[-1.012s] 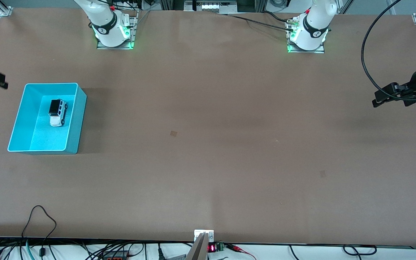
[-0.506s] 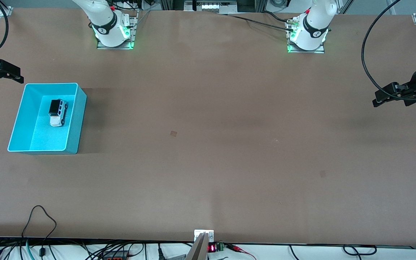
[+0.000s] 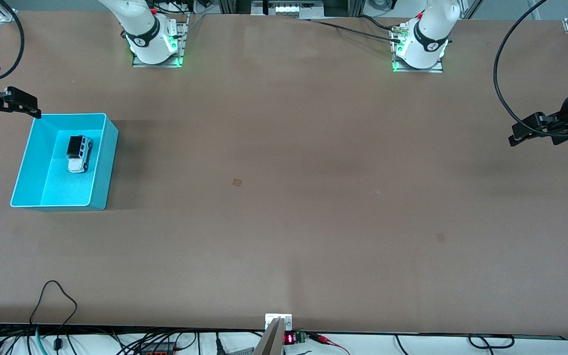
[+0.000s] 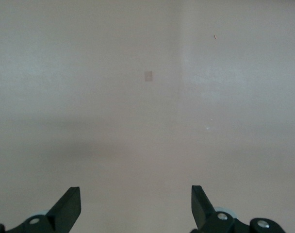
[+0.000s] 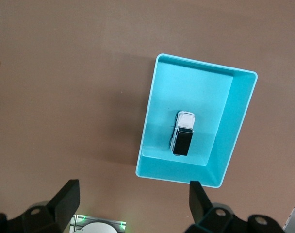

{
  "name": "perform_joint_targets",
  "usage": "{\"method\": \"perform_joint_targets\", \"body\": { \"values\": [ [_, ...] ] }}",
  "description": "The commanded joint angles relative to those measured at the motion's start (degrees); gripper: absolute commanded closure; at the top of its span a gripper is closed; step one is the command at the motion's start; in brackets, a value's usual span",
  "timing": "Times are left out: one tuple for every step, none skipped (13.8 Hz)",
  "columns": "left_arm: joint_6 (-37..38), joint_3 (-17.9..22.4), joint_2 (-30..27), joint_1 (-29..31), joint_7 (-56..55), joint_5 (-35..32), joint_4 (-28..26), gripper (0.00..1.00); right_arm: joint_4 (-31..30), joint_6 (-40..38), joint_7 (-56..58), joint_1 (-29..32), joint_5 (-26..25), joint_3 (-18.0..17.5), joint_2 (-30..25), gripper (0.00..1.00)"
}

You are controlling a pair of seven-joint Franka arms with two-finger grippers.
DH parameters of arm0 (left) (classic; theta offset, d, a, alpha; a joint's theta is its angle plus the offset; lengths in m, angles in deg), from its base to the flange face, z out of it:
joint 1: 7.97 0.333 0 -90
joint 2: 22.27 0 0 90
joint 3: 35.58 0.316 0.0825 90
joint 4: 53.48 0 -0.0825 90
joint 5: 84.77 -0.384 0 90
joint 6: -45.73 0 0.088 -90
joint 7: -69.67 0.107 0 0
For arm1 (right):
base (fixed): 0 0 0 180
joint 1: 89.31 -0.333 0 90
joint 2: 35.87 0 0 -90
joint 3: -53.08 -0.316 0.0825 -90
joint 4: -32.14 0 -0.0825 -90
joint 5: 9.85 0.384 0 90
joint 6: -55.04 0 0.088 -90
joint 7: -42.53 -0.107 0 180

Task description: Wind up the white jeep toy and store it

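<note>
White jeep toy [image 3: 78, 153] (binned) below right hand [image 3: 30, 107].

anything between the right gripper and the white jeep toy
Only the turquoise bin wall: the white jeep toy sits inside it, and the open right gripper hangs over its corner, seen in the front view.

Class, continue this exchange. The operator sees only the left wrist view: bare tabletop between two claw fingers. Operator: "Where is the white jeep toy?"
Observer: The white jeep toy sits inside the turquoise bin, toward the right arm's end of the table.
Operator: Is a claw holding it?
Observer: No. The right claw hangs open and empty in the air by the bin's corner.
Operator: Where is my own claw?
Observer: The left claw waits over the left arm's end of the table, with nothing under it.
</note>
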Motion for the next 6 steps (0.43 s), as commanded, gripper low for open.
{"method": "perform_joint_targets", "body": {
  "values": [
    [0.31, -0.20, -0.91, 0.31, 1.35, 0.56, -0.40, 0.00, 1.77, -1.76, -5.45, -1.69, 0.31, -0.36, 0.59, 0.00],
    [0.31, -0.20, -0.91, 0.31, 1.43, 0.48, -0.40, 0.00, 1.77, -1.76, -6.18, -2.05, 0.31, -0.36, 0.59, 0.00],
    [0.22, -0.20, -0.91, 0.31, 1.35, 0.48, -0.40, 0.00, 1.77, -1.76, -6.27, -2.05, 0.22, -0.28, 0.59, 0.00],
    [0.31, -0.20, -0.91, 0.31, 1.35, 0.48, -0.40, 0.00, 1.77, -1.76, -6.27, -1.96, 0.22, -0.27, 0.59, 0.00],
    [0.22, -0.12, -0.91, 0.31, 1.35, 0.56, -0.40, 0.00, 1.68, -1.76, -6.27, -1.96, 0.22, -0.27, 0.59, 0.00],
    [0.22, -0.20, -0.91, 0.31, 1.35, 0.56, -0.40, 0.00, 1.68, -1.76, -6.36, -1.96, 0.22, -0.27, 0.59, 0.00]
  ]
}}
